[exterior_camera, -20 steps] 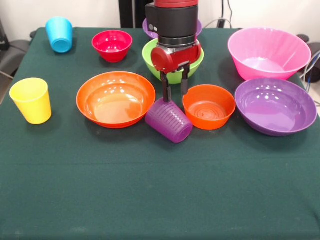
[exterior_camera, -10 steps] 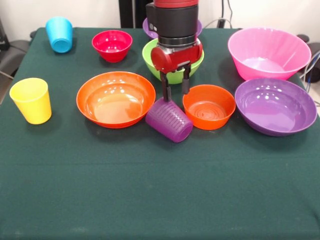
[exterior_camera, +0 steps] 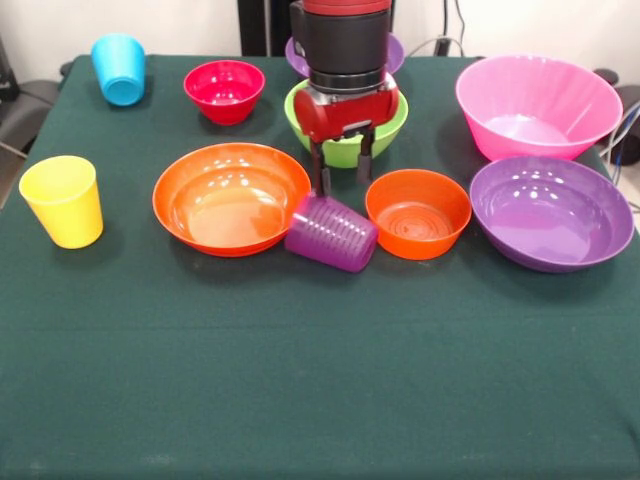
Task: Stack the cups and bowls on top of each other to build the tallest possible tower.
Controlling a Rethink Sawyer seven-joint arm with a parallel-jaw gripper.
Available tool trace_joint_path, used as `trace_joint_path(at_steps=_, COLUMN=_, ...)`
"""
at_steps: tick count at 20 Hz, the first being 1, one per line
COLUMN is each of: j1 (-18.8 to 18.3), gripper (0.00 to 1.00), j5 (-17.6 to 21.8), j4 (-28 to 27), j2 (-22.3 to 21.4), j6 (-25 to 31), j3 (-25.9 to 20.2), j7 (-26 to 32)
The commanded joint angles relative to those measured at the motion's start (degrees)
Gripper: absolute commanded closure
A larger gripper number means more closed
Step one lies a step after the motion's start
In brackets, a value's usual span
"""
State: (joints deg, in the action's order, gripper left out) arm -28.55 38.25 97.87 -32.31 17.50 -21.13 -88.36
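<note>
**Purple cup on its side below the spread gripper**

The purple cup (exterior_camera: 331, 233) is a ribbed, translucent plastic tumbler lying tipped on the dark green tablecloth (exterior_camera: 320, 380), wedged between the wide orange bowl (exterior_camera: 231, 198) and the small orange bowl (exterior_camera: 418, 213), touching or nearly touching both. All the bowls are glossy, round and smooth-rimmed: a small red bowl (exterior_camera: 224, 91), a green bowl (exterior_camera: 346, 148) partly behind the arm, a large pink bowl (exterior_camera: 537, 106) and a purple bowl (exterior_camera: 551, 211) at the right edge. A yellow cup (exterior_camera: 63, 200) and a blue cup (exterior_camera: 119, 69) stand near the left edge.

The near half of the cloth is bare and roomy.

The gripper (exterior_camera: 341, 172) hangs just above the purple cup, its two dark fingers parted and holding nothing, the left-hand tip close to the cup's upper side.
</note>
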Motion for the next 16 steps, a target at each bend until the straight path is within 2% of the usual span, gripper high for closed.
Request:
trace_joint_path(at_steps=1, j1=3.1, gripper=0.0, j5=-0.6, j4=2.2, j2=4.6, j6=-3.6, j3=6.4, j7=-12.4)
trace_joint_path(at_steps=7, j1=4.7, gripper=0.0, j5=-0.9, j4=3.4, j2=3.4, j6=-5.7, j3=8.5, j7=-14.0)
trace_joint_path(at_steps=13, j1=1.0, gripper=0.0, j5=-2.2, j4=6.0, j2=3.6, j6=-3.6, j3=4.1, j7=-10.6)
trace_joint_path(at_steps=16, j1=0.3, gripper=0.0, j5=-2.9, j4=7.1, j2=3.2, j6=-2.6, j3=3.2, j7=-10.1)
